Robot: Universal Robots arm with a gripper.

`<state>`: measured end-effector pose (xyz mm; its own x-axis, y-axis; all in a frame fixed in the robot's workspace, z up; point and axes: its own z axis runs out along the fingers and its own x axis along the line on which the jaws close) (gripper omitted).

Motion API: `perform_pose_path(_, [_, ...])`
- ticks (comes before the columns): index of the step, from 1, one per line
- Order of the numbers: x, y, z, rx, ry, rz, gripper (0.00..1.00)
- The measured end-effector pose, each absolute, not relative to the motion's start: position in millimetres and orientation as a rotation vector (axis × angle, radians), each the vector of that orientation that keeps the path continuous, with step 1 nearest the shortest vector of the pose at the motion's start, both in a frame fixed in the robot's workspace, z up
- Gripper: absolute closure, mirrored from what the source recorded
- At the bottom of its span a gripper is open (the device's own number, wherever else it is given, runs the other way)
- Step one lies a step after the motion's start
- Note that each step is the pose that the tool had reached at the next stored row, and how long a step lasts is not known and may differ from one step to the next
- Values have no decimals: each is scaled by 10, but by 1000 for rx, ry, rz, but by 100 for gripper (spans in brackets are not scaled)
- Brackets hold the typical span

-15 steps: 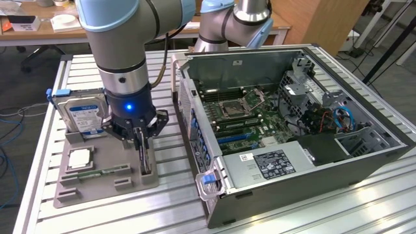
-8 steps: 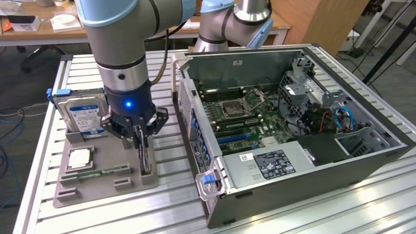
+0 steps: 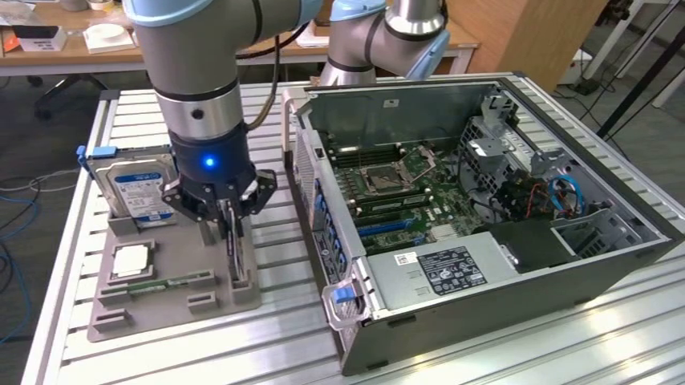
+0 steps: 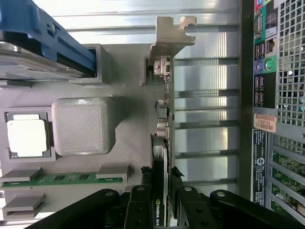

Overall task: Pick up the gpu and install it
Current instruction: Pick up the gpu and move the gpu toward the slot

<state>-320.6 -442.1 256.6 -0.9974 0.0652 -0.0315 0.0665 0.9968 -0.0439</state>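
The gpu (image 3: 234,245) stands on edge in a slot of the grey holder tray (image 3: 160,309), thin and dark, with its metal bracket (image 4: 169,36) at one end. My gripper (image 3: 229,218) is straight above it, at the exterior view's left of the open computer case (image 3: 482,200). In the wrist view the gpu (image 4: 162,138) runs between my black fingers (image 4: 146,191), which press on both its faces near one end; the gripper (image 4: 161,176) is shut on the card. The card's lower edge still sits in the holder's slot.
On the same tray are a silver hard drive (image 3: 139,192) in a blue bracket, a processor chip (image 3: 131,258) and a green memory stick (image 3: 172,282). The case lies open on the slatted aluminium table (image 3: 535,353), motherboard (image 3: 396,184) facing up, its rear panel (image 4: 267,71) close beside the tray.
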Motion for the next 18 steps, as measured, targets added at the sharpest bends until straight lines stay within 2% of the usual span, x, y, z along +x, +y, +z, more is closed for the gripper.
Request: perform_pose_path(18, [-3206, -4421, 2849, 102, 3111, -70, 74])
